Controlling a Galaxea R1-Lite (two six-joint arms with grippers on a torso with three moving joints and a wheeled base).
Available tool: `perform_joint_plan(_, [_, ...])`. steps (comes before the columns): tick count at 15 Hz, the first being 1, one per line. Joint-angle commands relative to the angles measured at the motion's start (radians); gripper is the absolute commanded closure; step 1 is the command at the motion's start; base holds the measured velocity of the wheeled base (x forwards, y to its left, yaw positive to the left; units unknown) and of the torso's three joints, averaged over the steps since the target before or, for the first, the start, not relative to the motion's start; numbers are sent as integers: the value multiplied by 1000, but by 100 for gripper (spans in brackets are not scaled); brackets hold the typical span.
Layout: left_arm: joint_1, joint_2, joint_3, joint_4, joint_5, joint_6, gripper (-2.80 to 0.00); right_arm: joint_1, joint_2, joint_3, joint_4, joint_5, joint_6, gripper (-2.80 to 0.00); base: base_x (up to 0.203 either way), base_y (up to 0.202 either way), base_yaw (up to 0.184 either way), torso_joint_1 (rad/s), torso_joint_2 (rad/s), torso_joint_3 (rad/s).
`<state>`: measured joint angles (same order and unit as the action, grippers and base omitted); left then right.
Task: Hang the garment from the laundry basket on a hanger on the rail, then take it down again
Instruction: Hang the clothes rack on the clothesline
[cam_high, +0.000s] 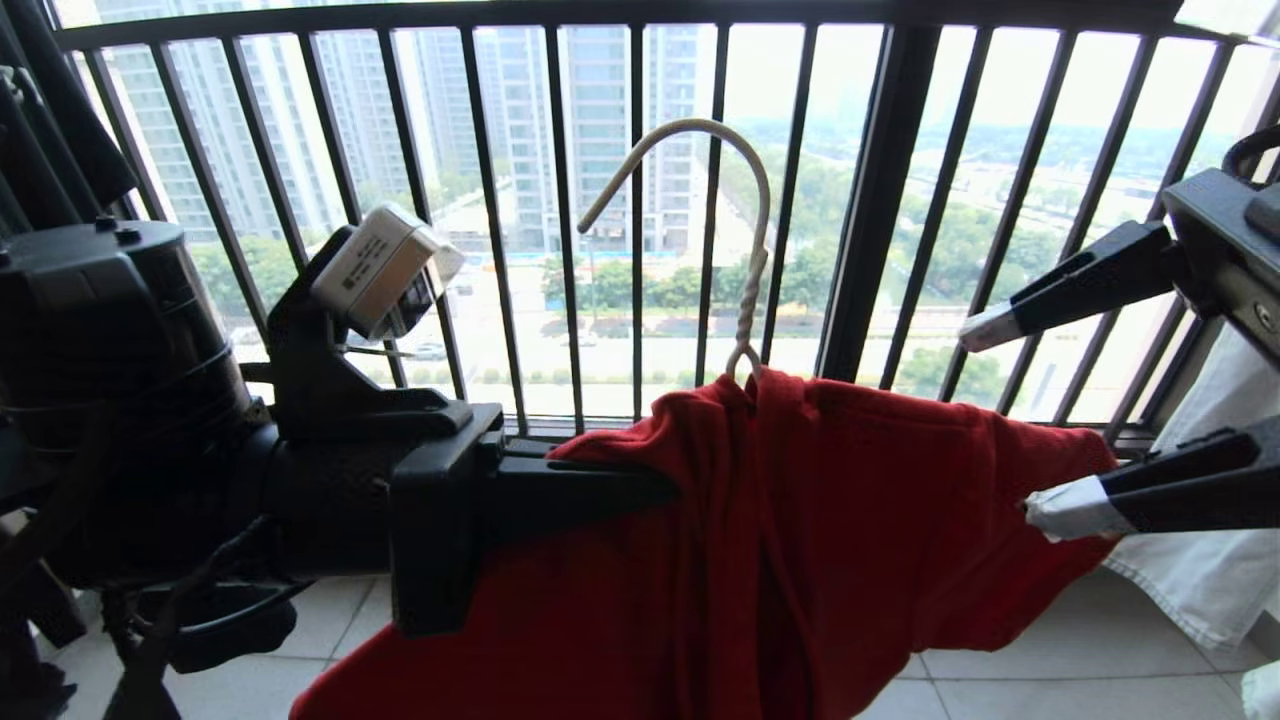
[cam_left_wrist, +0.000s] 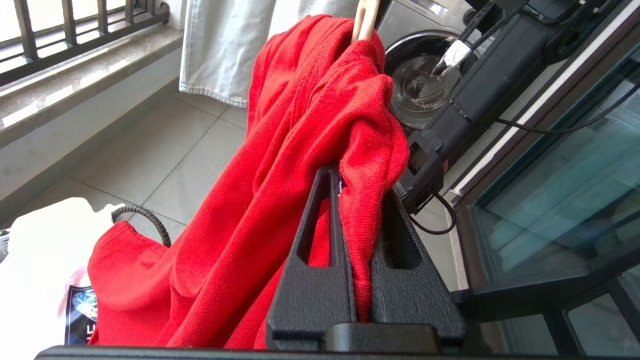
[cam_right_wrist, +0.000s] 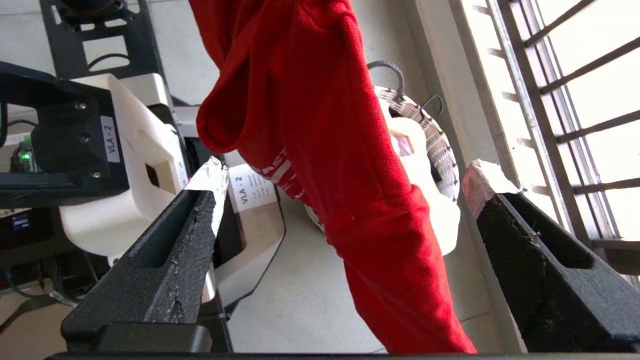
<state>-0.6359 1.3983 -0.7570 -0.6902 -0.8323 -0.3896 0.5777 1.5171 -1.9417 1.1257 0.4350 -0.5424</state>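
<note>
The red garment (cam_high: 800, 520) is draped over the cream wire hanger (cam_high: 745, 200), whose hook stands free in the air, on nothing. The rail is out of view. My left gripper (cam_left_wrist: 357, 200) is shut on a fold of the garment (cam_left_wrist: 300, 125) at one shoulder, and red cloth fills the gap between its fingers. At the garment's other end my right gripper (cam_high: 1018, 420) is open wide. Its taped fingertips (cam_right_wrist: 215, 172) stand either side of a hanging part of the garment (cam_right_wrist: 310, 100) without touching it. The laundry basket (cam_right_wrist: 440, 150) sits on the floor below, holding white cloth.
The black balcony railing (cam_high: 880, 200) runs close behind the hanger. White cloth (cam_high: 1200, 560) hangs at the right. A washing machine (cam_left_wrist: 425, 75) and a glass door (cam_left_wrist: 565, 190) stand behind the garment. The basket's black handle (cam_left_wrist: 145, 220) shows beside the red hem.
</note>
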Motion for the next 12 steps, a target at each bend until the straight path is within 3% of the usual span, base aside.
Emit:
perform_joint_plan(1, [42, -9, 1, -5, -61, -3, 0, 4, 62, -3, 1, 35, -21, -280, 0, 0, 0, 0, 0, 0])
perform_joint_plan(5, [50, -54, 11, -3, -94, -3, 0, 13, 137, -6, -81, 64, -25, -280, 0, 0, 0, 0, 0, 0])
perform_joint_plan(12, [56, -98, 10, -6, -111, -3, 0, 41, 158, -2, -93, 106, -21, -280, 0, 0, 0, 0, 0, 0])
